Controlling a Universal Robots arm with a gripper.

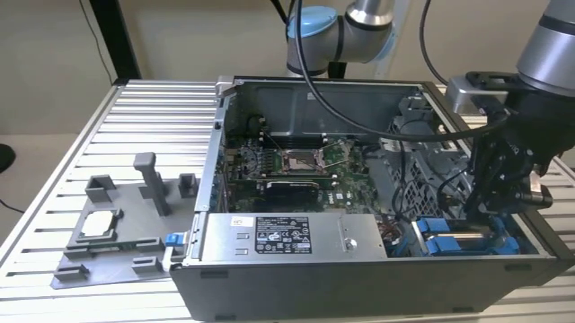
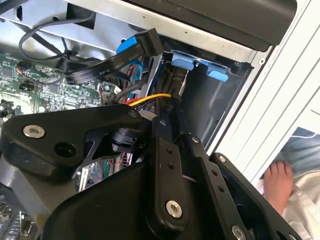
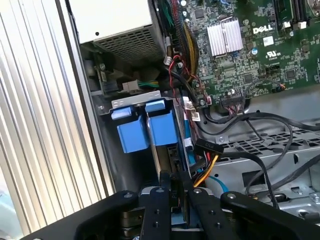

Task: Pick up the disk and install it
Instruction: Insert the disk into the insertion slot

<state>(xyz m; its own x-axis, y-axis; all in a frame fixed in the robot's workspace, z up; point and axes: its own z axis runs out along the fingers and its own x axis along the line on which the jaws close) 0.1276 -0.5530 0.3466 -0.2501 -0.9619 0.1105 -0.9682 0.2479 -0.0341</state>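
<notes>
In the exterior view the disk [image 1: 467,237] is a silver slab between blue bracket pieces, low in the drive bay at the open computer case's near corner on the exterior view's right. My gripper [image 1: 492,210] reaches down into that bay right above it. In the first wrist view my black fingers [image 3: 160,197] stand close together on a thin dark edge, in line with the bracket's blue tabs [image 3: 162,129]. In the second wrist view the blue tabs [image 2: 182,62] at the bay's other end lie just past my gripper [image 2: 172,107]. Most of the disk's face is hidden by the bay walls and my fingers.
The long grey metal box [image 1: 279,235] lies along the case's front. The motherboard [image 1: 297,161] is behind it. Black, red and yellow cables [image 3: 200,170] crowd the bay. A grey fixture [image 1: 117,229] holding a small silver chip sits on the slatted table [image 1: 144,121]. A person's hand [image 2: 277,182] is outside the case.
</notes>
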